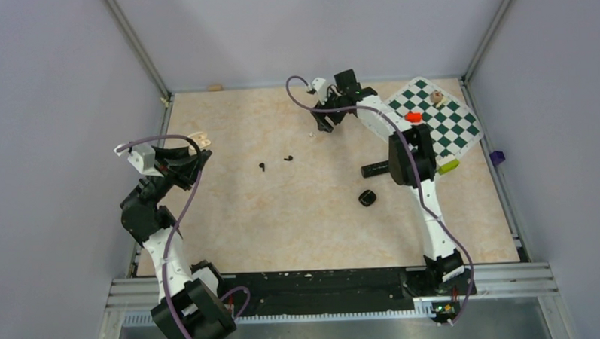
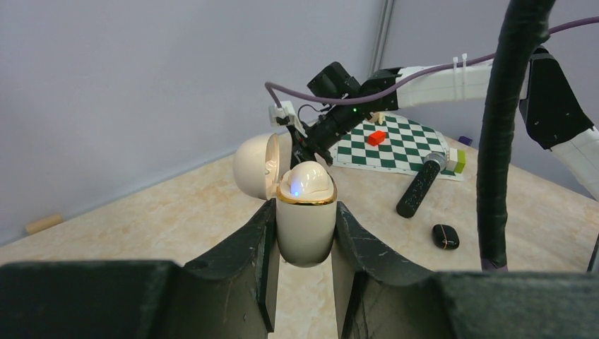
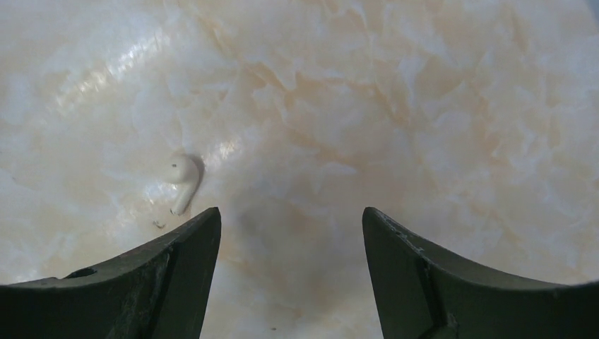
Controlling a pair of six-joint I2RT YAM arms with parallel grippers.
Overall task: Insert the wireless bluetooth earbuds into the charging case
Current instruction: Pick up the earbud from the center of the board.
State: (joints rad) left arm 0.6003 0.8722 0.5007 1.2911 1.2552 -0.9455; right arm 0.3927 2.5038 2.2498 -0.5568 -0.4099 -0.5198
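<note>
My left gripper (image 2: 305, 208) is shut on a cream charging case (image 2: 305, 233) with a gold rim, held upright above the table's left side (image 1: 199, 139). Its lid (image 2: 256, 166) stands open, and a white earbud (image 2: 307, 182) with a blue light sits in it. At the back of the table my right gripper (image 3: 289, 212) is open, close above the surface. A loose white earbud (image 3: 182, 180) lies just outside its left finger (image 3: 176, 261), apart from it. Two small black earbuds (image 1: 261, 167) (image 1: 287, 158) and a closed black case (image 1: 367, 197) lie mid-table.
A black cylinder (image 1: 374, 169) lies beside the right arm. At the back right is a chessboard mat (image 1: 461, 134) with a red block (image 1: 413, 117), a green block (image 1: 448, 165) and a small cream lump (image 1: 436, 97). Grey walls enclose the table.
</note>
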